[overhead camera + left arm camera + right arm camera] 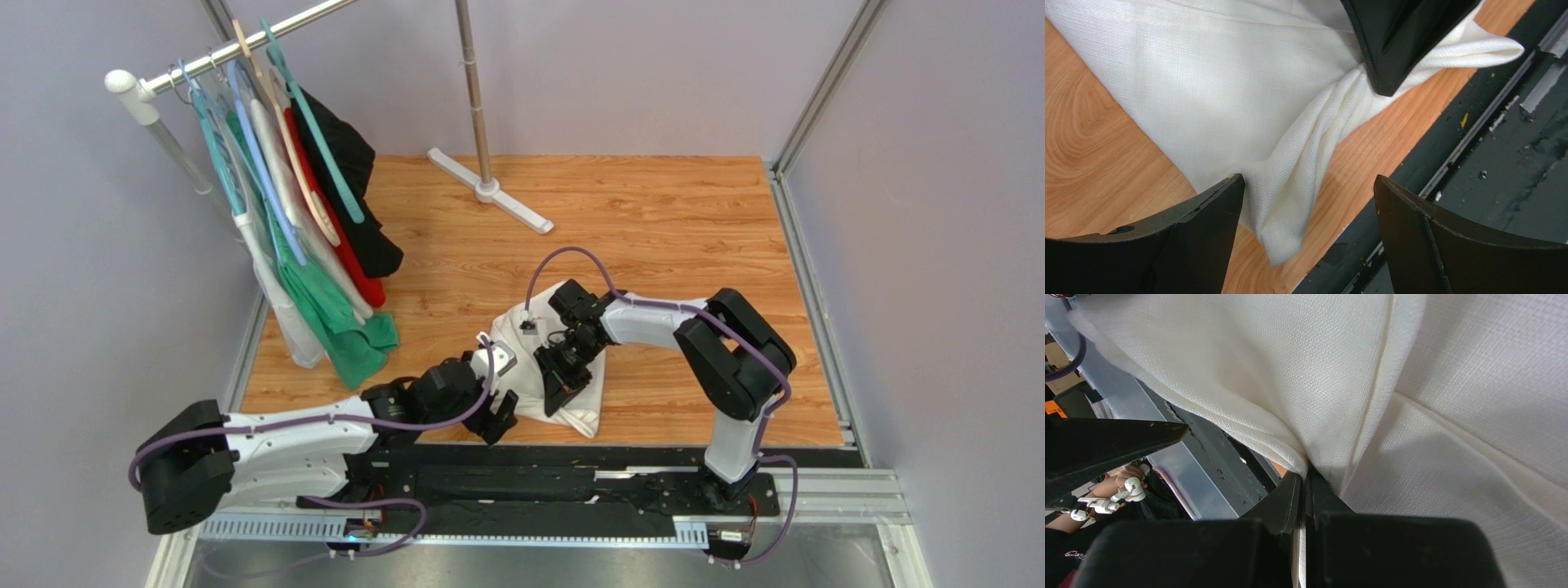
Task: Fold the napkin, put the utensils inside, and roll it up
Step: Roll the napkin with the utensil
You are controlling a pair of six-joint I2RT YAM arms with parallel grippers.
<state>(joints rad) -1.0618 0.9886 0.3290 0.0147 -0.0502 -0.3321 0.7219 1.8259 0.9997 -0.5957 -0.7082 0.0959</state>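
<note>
Saw the napkin (515, 349) bunched on the wooden table (687, 233), toward its 6 o'clock edge, just short of the black rail (589, 472). Judged its long axis, in the top view, to run from 11 o'clock to 5 o'clock, with a loose corner pointing to 5. Found the right gripper (558, 390) squeezed fully together on a gathered fold at the cloth's edge nearest the black rail, drawing it up into a ridge. Traced that twisted ridge in the left wrist view from the pinch at 1 o'clock down to a limp corner tip at 7 o'clock. Found the left gripper (497, 420) spread wide at the napkin's 7 o'clock side, holding nothing, its 2 fingers (1198, 233) straddling that corner tip, 1 of them just beside the cloth edge. Could not tell whether it touched. Noted hung clothes (307, 245) well apart at 10 o'clock.
</note>
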